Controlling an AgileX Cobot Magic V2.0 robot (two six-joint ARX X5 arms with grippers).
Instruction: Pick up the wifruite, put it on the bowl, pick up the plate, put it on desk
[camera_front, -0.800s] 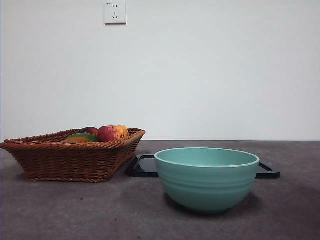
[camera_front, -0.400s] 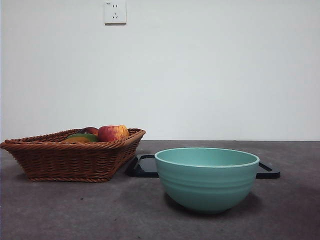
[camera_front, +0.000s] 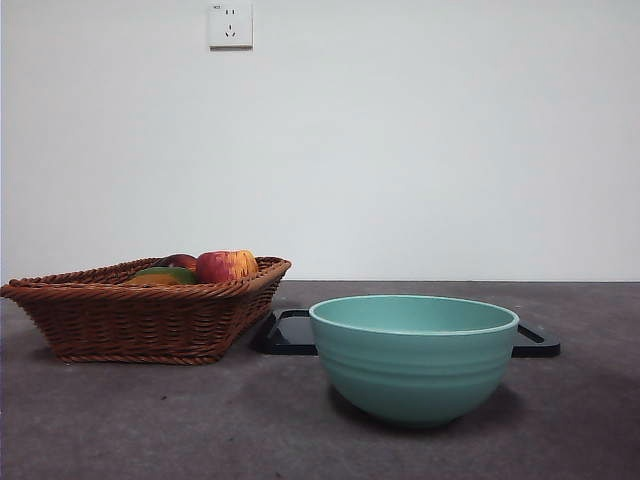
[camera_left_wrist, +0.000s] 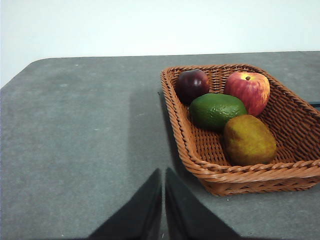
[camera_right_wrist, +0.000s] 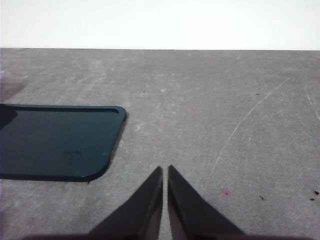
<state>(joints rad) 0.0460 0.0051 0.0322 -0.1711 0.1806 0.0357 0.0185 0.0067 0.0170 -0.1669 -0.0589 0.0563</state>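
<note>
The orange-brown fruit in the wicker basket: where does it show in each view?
Front view: small orange-brown fruit barely shows above the brown wicker basket's rim, left side.
Left wrist view: fruit lies in the basket, beside the green fruit.
Right wrist view: not in it.
Shared landmark: the basket.

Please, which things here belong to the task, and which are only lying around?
For the job: wifruite, bowl, black tray, desk.

Just lying about: basket, apple, green fruit, dark red fruit, wall socket.
</note>
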